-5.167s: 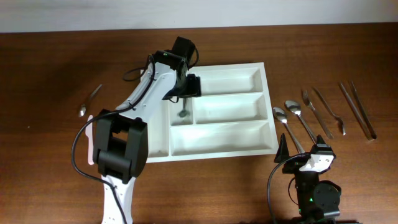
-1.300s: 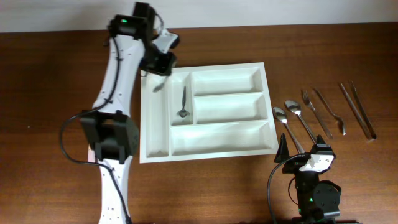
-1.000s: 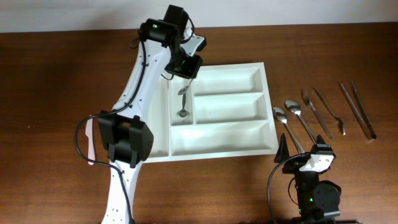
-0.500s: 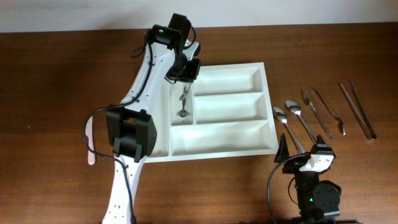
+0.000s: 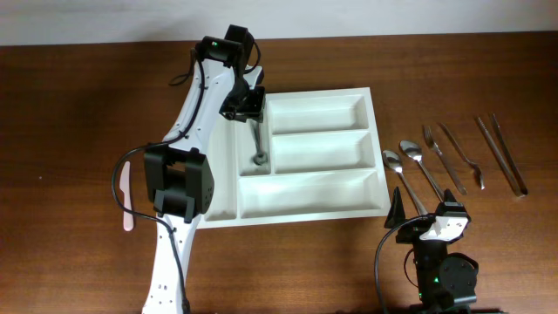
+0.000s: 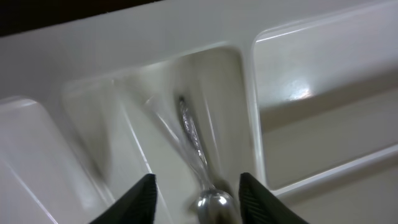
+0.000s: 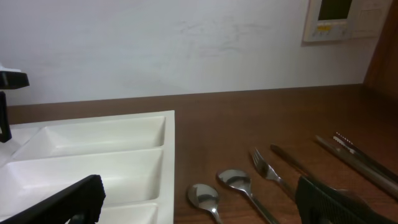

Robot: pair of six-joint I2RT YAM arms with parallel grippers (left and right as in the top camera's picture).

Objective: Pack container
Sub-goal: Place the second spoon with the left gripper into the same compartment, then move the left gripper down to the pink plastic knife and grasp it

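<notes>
Dark brown wood makes up the surface (image 5: 70,105), with a white wall behind it, and the white tray (image 5: 314,194) sits mid-surface directly beneath my left pincer (image 6: 198,182). That pincer hangs over the second narrow compartment with its fingers apart, clamped on nothing. A spoon (image 6: 189,134) lies in the compartment floor between them, bowl just under the tips and handle running straight away from the pincer along the compartment's length. Daylight shows on at least one side of the bowl, so I judge the spoon is resting free. My right pincer (image 7: 199,186) is parked at the near edge, fingers spread wide and empty. The tray's long compartments lie ahead and to its left. A row of loose cutlery sits ahead and to its right, starting with two spoons and then a fork (image 5: 440,155). Those pieces lie with handles slanting toward the right pincer, so their long axes run roughly along its line of reach, and that arm is clearly the nearer one. A pink utensil (image 5: 127,196) lies on the far side of the tray, well apart from the right pincer and nearer the left arm's base. The three long compartments look bare, so I judge the packing is only begun.
</notes>
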